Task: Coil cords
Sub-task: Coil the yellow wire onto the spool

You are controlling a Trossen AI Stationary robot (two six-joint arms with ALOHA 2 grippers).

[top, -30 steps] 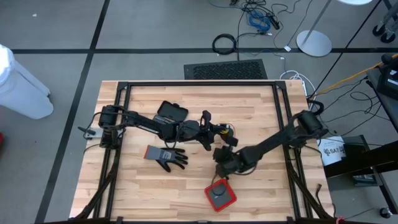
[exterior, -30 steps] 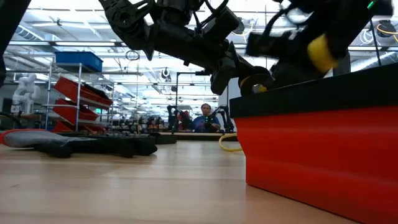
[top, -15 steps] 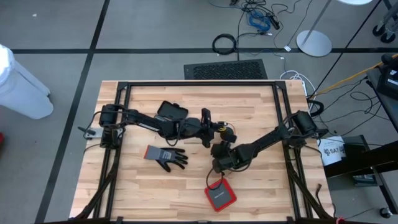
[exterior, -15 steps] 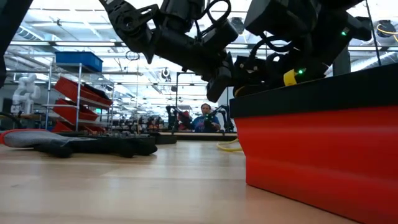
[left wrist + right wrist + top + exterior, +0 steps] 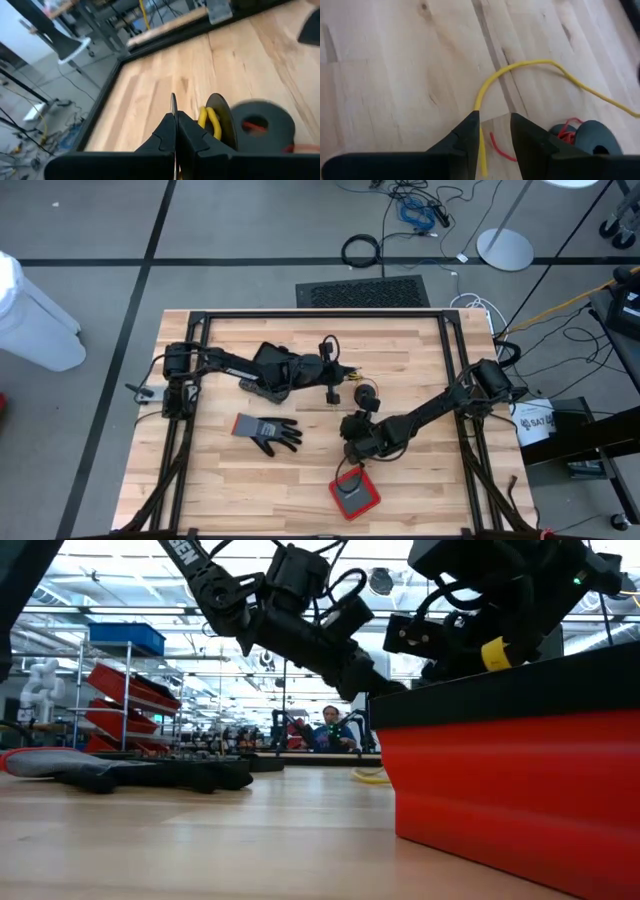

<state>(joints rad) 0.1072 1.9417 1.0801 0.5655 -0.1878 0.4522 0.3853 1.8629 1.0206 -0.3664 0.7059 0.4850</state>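
The yellow cord (image 5: 520, 65) lies slack on the wood in a long arc. One stretch of it runs between the fingers of my open right gripper (image 5: 495, 125), which points down at the table near its middle (image 5: 350, 445). The red cord (image 5: 497, 147) lies by a dark spool (image 5: 592, 135). My left gripper (image 5: 175, 122) is shut and holds a black spool of yellow cord (image 5: 209, 120) by its thin rim. It sits just left of the red cord's spool (image 5: 366, 395). My left gripper is shut with a thin dark sliver (image 5: 173, 105) standing up between its fingertips. The sliver is the rim of the yellow cord's spool. My right gripper has the yellow cord (image 5: 480, 145) close along one finger's inner side, and I cannot tell whether they touch.
A grey glove (image 5: 268, 430) lies left of centre. A red box (image 5: 355, 492) stands near the front edge, and in the low view the box (image 5: 510, 790) blocks the right side. A flat black object (image 5: 275, 360) lies under the left arm. A black frame (image 5: 320, 317) rims the table.
My left gripper has swung toward the table's far edge and rolled about its own axis, staying shut. In the low view it has dropped to just above the red box's top edge.
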